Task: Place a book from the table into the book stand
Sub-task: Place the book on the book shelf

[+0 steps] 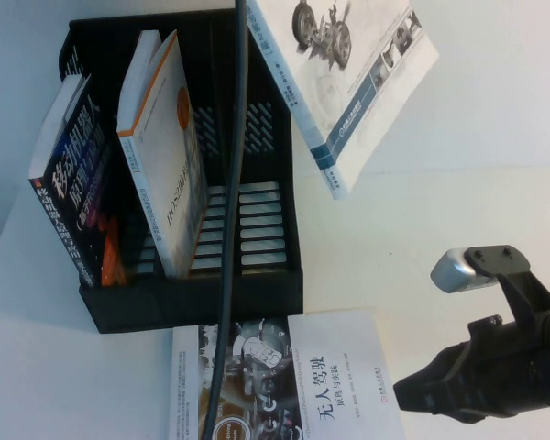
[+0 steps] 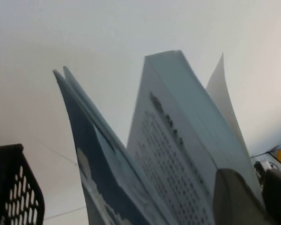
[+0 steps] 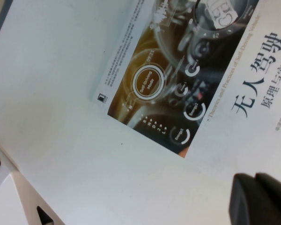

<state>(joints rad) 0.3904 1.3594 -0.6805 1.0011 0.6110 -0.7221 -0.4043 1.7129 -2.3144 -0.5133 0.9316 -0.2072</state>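
Parking at 4 o'clock over the table [image 1: 458,229], right gripper [image 1: 412,394] shows fingers together. Left gripper [image 2: 253,197] clamps the book [image 1: 348,82] aloft at 1 o'clock; judgement: square spine above stand [image 1: 192,293]'s empty right slot, then lower.

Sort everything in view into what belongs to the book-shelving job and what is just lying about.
In the job:
- the book, held in the air above the book stand
- the book stand
- the table
- the left hand, gripping the book

Lying about:
- dark-cover book and orange-edged book in the stand
- self-driving book flat on the table
- the right hand, parked over the table
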